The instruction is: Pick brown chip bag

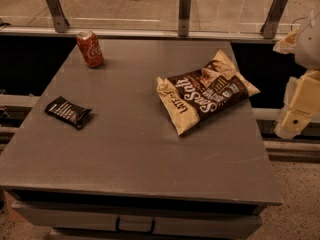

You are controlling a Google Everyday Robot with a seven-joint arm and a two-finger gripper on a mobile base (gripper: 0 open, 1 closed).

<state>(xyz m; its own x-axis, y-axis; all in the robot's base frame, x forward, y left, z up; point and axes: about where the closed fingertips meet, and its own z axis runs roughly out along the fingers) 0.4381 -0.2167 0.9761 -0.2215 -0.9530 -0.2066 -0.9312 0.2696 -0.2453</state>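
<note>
The crinkly dark-brown and cream chip bag [206, 93] lies near the right edge of the grey bench [130, 154]. The cream hand [293, 120] hangs beyond that edge; its grip I cannot tell. The red metal can [90, 48] and the small black wrapper [67, 112] are far left, nothing between.

The glossy, crinkly brown chip bag [205, 95] lies on a matt table [135, 154]; the smooth cream gripper [295, 116] hangs far right.

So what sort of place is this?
Probably an office break area: a gray table holds the brown chip bag, a cola can and a snack wrapper, beside a glass railing. The tool hangs right of the table.
</note>
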